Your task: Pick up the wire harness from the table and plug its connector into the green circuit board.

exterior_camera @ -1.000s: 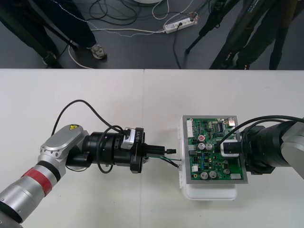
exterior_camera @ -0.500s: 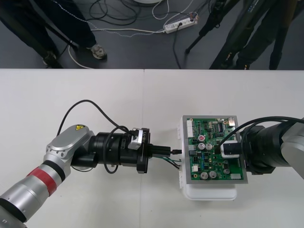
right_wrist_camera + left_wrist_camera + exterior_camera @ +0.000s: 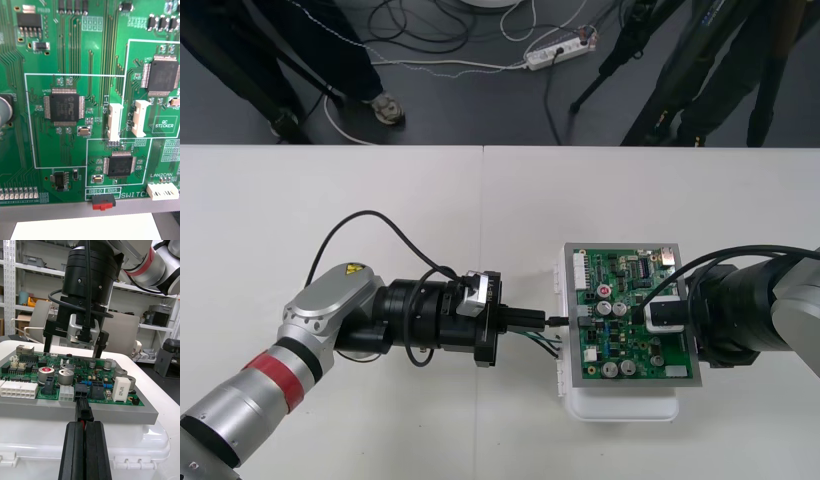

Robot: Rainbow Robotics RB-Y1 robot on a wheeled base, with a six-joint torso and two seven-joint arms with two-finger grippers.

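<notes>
The green circuit board (image 3: 630, 318) sits on its white base (image 3: 625, 405) at the table's right. My left gripper (image 3: 546, 320) reaches in level from the left, up against the board's left edge. In the left wrist view this gripper (image 3: 84, 425) is shut on the harness's black plug (image 3: 83, 413), whose tip meets a black socket (image 3: 80, 393) on the board's edge; I cannot tell whether it is seated. Green and black wires (image 3: 535, 340) trail beside the fingers. My right gripper (image 3: 73, 352) stands over the board's far side, open, fingers (image 3: 47, 343) spread apart.
White connectors (image 3: 18, 390) and round capacitors (image 3: 67, 377) flank the black socket. Bare table (image 3: 380, 200) stretches to the left and back of the board. The right arm (image 3: 760, 305) covers the board's right edge.
My left gripper has slid to the right with the plug, from a gap short of the board up to its edge. The right arm has not moved.
</notes>
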